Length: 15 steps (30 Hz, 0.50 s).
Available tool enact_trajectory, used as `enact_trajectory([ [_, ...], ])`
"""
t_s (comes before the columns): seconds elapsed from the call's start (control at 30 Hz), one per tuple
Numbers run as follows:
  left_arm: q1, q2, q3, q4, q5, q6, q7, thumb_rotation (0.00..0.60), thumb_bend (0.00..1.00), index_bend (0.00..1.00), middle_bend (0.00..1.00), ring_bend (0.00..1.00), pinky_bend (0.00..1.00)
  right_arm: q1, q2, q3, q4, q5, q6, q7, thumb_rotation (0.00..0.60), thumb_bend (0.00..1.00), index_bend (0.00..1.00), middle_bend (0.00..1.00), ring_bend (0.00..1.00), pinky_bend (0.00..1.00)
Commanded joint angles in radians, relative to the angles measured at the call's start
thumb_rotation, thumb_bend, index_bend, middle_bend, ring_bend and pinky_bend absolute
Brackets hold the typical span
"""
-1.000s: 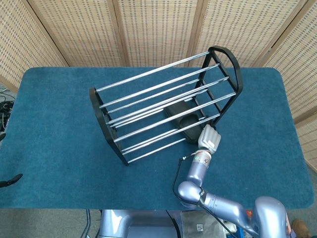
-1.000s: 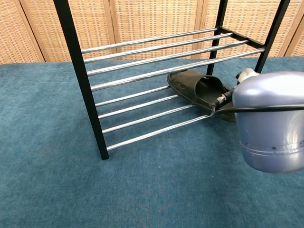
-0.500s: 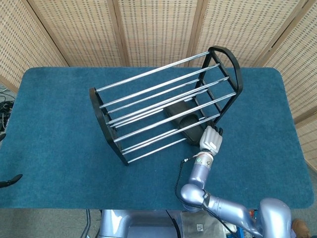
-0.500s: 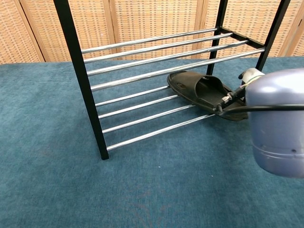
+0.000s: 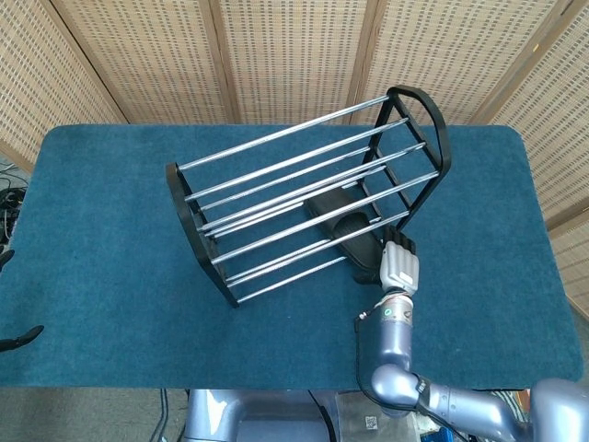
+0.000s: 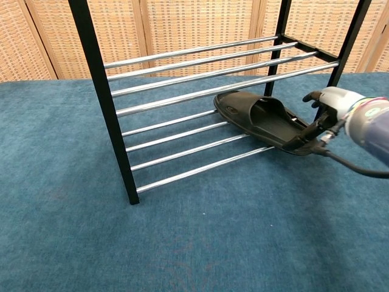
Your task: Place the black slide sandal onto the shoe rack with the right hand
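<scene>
The black slide sandal [image 5: 342, 227] [image 6: 262, 118] lies on the lower rails of the shoe rack [image 5: 304, 184] [image 6: 115, 121], toe inward, with its heel sticking out past the front rail. My right hand [image 5: 400, 264] [image 6: 333, 102] hovers just off the heel end with its fingers apart, and I see nothing in it. It looks slightly clear of the sandal. At the left edge of the head view a dark tip [image 5: 20, 336] may be my left hand; too little shows to tell how it lies.
The rack stands slanted across the middle of the blue table [image 5: 101, 258], its black end frame [image 6: 103, 97] close in the chest view. Wicker screens [image 5: 294, 46] close off the back. A cable [image 6: 355, 169] trails from my right wrist.
My right hand has shifted a little to the right, close by the sandal's heel, and the arm no longer blocks the chest view. The sandal stays on the lower rails.
</scene>
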Motion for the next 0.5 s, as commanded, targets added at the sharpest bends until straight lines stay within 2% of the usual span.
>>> enact_trajectory([
  [0.03,-0.002,-0.003,-0.001,-0.002,-0.005,-0.003,0.009,0.600,0.14,0.00,0.00,0.00,0.00,-0.057,0.097,-0.037,-0.093,-0.007,-0.083,0.031,0.600,0.00,0.02,0.05,0.00,0.00],
  [0.23,-0.007,-0.013,0.000,-0.014,-0.011,-0.010,0.048,0.600,0.14,0.00,0.00,0.00,0.00,-0.137,0.317,-0.063,-0.226,0.027,-0.325,0.117,0.600,0.00,0.02,0.05,0.00,0.00],
  [0.4,-0.012,-0.023,0.001,-0.024,-0.014,-0.018,0.083,0.600,0.14,0.00,0.00,0.00,0.00,-0.170,0.504,-0.101,-0.259,0.042,-0.539,0.155,0.600,0.00,0.02,0.06,0.00,0.00],
  [0.5,-0.015,-0.030,0.001,-0.032,-0.020,-0.021,0.109,0.600,0.14,0.00,0.00,0.00,0.00,-0.189,0.623,-0.131,-0.252,0.003,-0.713,0.195,0.600,0.00,0.04,0.08,0.00,0.00],
])
